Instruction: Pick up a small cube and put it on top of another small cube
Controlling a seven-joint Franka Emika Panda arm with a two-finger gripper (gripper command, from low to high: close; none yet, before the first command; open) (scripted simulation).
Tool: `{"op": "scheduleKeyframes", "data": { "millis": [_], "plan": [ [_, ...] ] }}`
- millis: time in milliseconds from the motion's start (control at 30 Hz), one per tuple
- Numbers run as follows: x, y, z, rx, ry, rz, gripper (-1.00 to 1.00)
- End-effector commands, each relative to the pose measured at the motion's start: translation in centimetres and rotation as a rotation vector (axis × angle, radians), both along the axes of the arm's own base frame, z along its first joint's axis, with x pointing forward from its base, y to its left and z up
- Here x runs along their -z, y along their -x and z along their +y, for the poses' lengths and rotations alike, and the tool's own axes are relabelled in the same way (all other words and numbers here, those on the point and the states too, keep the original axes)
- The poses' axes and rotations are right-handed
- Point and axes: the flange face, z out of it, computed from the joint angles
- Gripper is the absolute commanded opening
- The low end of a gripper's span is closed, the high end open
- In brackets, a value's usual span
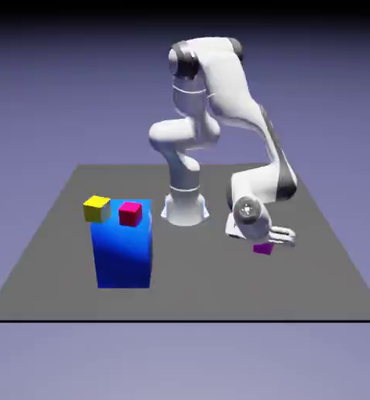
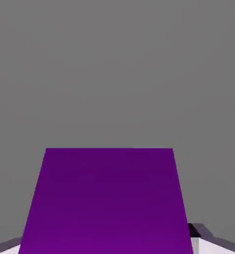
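Observation:
The small cube is magenta and sits on the grey table toward the exterior view's right. My gripper is bent low over it and shut on it. In the hand view the small cube fills the lower middle as a large purple face, with a grey fingertip showing at each bottom corner beside it. The other small cube, red, rests on top of a tall blue block at the exterior view's left, well away from my gripper.
A yellow cube shows just left of the blue block's top edge. The robot's white base stands at the table's far middle, between the block and my gripper.

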Motion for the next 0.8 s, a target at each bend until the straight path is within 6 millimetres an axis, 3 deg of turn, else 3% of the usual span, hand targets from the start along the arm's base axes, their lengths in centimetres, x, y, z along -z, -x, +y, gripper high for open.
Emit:
{"op": "scheduleKeyframes", "data": {
  "millis": [0,133,267,367,467,500,533,733,767],
  "plan": [
    [-1.1,-1.3,-1.5,-0.041,-0.006,-0.012,-1.0],
    [-5.9,-5.5,-8.2,-0.185,-0.01,-0.045,-1.0],
    [-11.3,-8.0,-16.4,-0.296,0.024,-0.042,-1.0],
    [-15.8,-8.6,-23.1,-0.35,0.064,-0.014,-1.0],
    [-20.7,-7.9,-29.8,-0.374,0.108,0.035,-1.0],
    [-21.7,-7.6,-31.1,-0.375,0.116,0.047,-1.0],
    [-21.7,-7.6,-31.1,-0.375,0.116,0.047,-1.0],
    [-16.2,-4.2,-31.5,-0.375,0.116,0.047,-1.0],
    [-16.1,-4.1,-31.5,-0.375,0.116,0.047,-1.0]
  ]
}}
